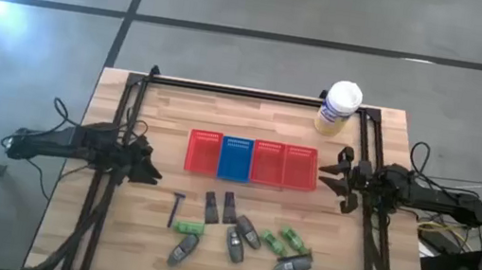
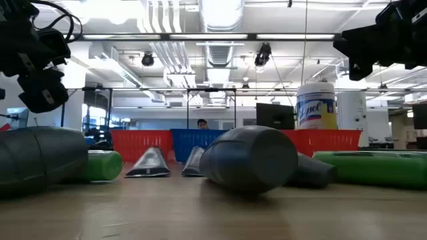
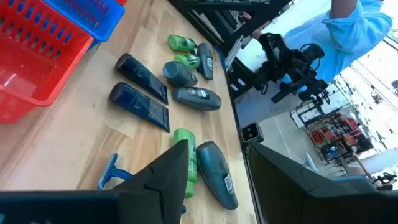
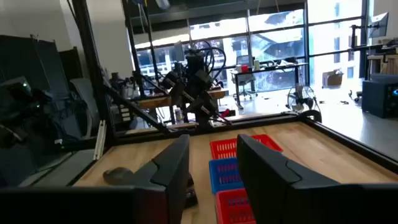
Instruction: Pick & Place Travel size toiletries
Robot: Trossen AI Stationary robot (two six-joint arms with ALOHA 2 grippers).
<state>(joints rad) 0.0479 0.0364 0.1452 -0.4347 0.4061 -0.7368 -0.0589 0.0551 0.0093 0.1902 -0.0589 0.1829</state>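
In the low view a grey rounded tube (image 2: 248, 159) lies closest to the lens and hides much of what is behind it. A second grey tube (image 2: 40, 159) is cut off by the picture's edge there, and the green packets (image 2: 103, 165) show only in part.

Seen from above, all the toiletries lie on the near side of the row of baskets (image 1: 253, 160), none in a basket: two dark wedge pieces (image 1: 220, 208) just in front of the blue basket (image 1: 236, 157), the razor (image 1: 176, 210) beside them, then the tubes and packets up to the table's front edge.

The left gripper (image 1: 152, 166) hangs beside the red end basket, fingers parted and holding nothing. The right gripper (image 1: 331, 175) hangs beside the other end, near the canister (image 1: 337, 107), also parted and empty (the gap is narrow).

Bare wood (image 1: 167, 114) remains behind the baskets.
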